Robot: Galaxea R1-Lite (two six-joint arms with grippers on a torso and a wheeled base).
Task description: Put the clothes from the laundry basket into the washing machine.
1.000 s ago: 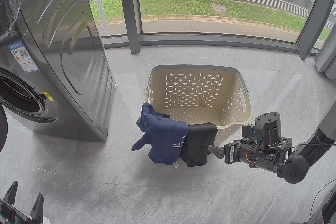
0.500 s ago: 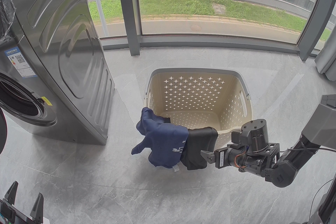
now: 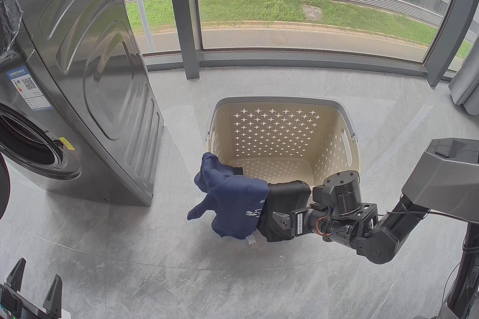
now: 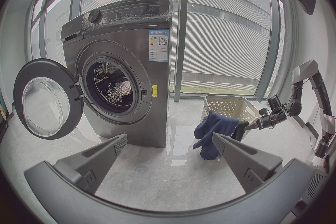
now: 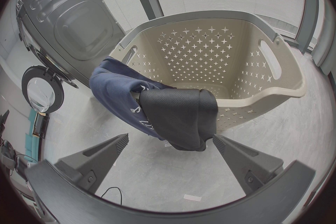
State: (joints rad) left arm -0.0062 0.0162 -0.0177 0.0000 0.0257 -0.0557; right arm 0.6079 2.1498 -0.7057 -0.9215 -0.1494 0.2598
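In the head view, the cream laundry basket with star-shaped holes stands on the grey floor to the right of the washing machine. Two clothes hang over its near rim: a navy blue garment on the washer side and, just beside it and touching, a black garment. The right gripper points steeply down, its tip right at the lower part of the black garment. The left gripper sits low at the near left, well apart from the basket, its two fingers spread with nothing between them

From the left wrist, the left gripper stands wide and holds nothing. The washing machine faces it, its round door swung fully open and the drum exposed. Farther off, the navy blue garment and the black garment drape over the laundry basket, with the right gripper close by the black one

From the right wrist, the right gripper is wide apart and grips nothing; the hem of the black garment hangs between its fingertips. The navy blue garment hangs next to it over the rim of the laundry basket. Beyond stand the washing machine and its open door
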